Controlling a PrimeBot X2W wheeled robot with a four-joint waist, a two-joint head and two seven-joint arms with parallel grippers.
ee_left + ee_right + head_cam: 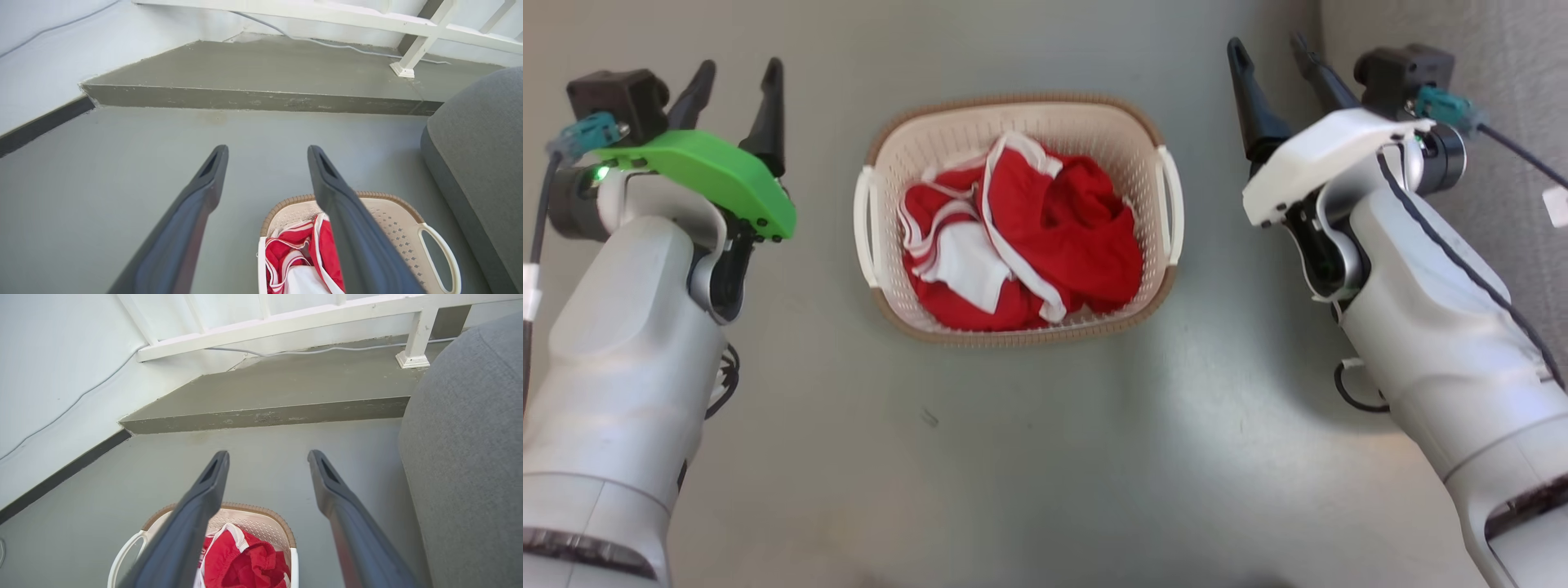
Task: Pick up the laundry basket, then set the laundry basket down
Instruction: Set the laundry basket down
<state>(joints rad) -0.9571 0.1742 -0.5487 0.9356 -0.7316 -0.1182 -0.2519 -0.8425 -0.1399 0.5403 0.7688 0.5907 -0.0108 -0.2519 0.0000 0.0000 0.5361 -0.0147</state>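
Observation:
The laundry basket (1127, 131) rests on the grey floor in the middle of the head view, cream with a brown rim and white loop handles, holding red and white clothes (1021, 237). My left gripper (737, 77) hovers open to its left, above the floor and apart from the handle. On the other side my right gripper (1270, 49) is open too, clear of the basket. The left wrist view has the basket (392, 220) low right behind one finger. In the right wrist view the basket (261, 522) lies low left.
A grey cushioned seat (470, 457) rises close on the right, next to my right arm. Ahead runs a raised concrete step (253, 98) with a white railing (294, 322) and a cable along the wall. Bare floor (1045, 457) lies in front of the basket.

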